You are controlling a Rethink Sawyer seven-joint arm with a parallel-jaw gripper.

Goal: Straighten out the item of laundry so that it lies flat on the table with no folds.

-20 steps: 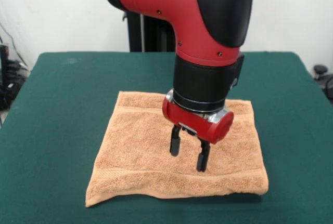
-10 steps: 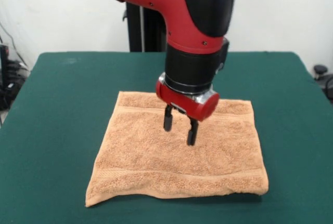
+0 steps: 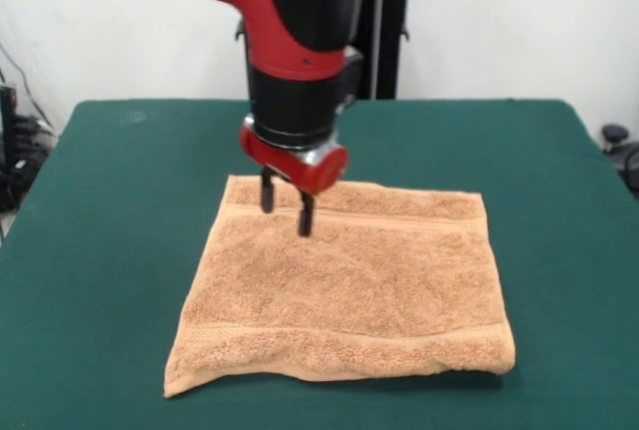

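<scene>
The item of laundry, a light orange-tan terry towel (image 3: 349,290), lies spread on the dark green table (image 3: 120,201) in the front view. Its near edge looks thick, doubled under along the front, and its near left corner sticks out in a point. A woven band runs along the far edge and another near the front. My gripper (image 3: 286,206) hangs open above the towel's far left part, close to the far band, with nothing between its fingers. The red and black arm comes down from the top.
Bare green cloth surrounds the towel on all sides. A black pedestal post (image 3: 387,41) stands behind the table's far edge. Cables and dark gear (image 3: 15,151) sit off the left side, and a black object (image 3: 614,136) off the right.
The arm has swung toward the far left, carrying the open gripper from over the towel's near middle to its far left part. The towel has not moved.
</scene>
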